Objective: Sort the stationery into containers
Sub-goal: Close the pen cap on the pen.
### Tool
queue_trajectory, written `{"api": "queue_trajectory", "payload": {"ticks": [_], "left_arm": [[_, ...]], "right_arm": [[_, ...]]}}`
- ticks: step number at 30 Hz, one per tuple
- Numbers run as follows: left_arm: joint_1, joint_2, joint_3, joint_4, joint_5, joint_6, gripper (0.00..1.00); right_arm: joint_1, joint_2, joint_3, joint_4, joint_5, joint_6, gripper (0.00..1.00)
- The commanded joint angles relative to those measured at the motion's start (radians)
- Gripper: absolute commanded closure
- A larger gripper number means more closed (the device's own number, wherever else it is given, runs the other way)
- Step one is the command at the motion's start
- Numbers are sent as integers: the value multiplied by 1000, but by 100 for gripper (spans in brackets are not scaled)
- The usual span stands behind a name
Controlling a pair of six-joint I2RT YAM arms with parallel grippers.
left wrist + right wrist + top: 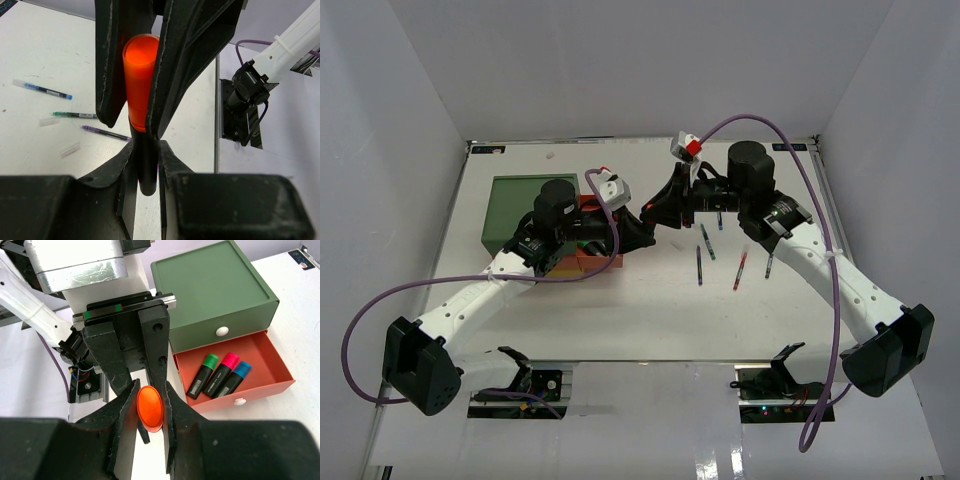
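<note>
White walls enclose a white table [650, 320]; at its left stands the drawer stack [525, 205], green tier on top, with the red-orange drawer [280, 382] pulled out and three highlighters [221, 373] lying side by side inside it, caps green, pink and blue; just right of the stack the left gripper [145, 150] is clamped on the black barrel of the orange-capped highlighter [140, 75], which hangs above the table between the two arms; the right gripper [151, 392] is closed on the orange cap end of the same item; further right, thin pens [700, 266] lie loose on the table. Handling estimate: light, rigid, smooth plastic; the round barrel is likely to swivel in a two-finger pinch; the cap may pull off under load, so the barrel near mid-length is the safer place to take hold.
</note>
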Motion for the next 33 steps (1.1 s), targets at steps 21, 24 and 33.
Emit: {"api": "queue_trajectory", "payload": {"ticks": [21,24,33], "left_arm": [[-8,-37,217,287,25,9,100],[-8,-34,237,261,15,32,100],[-8,-12,290,220,49,78,100]], "right_arm": [[12,72,-108,-296,64,-39,92],[2,70,-126,-306,59,-39,92],[-5,96,-139,-362,61,-89,92]]}}
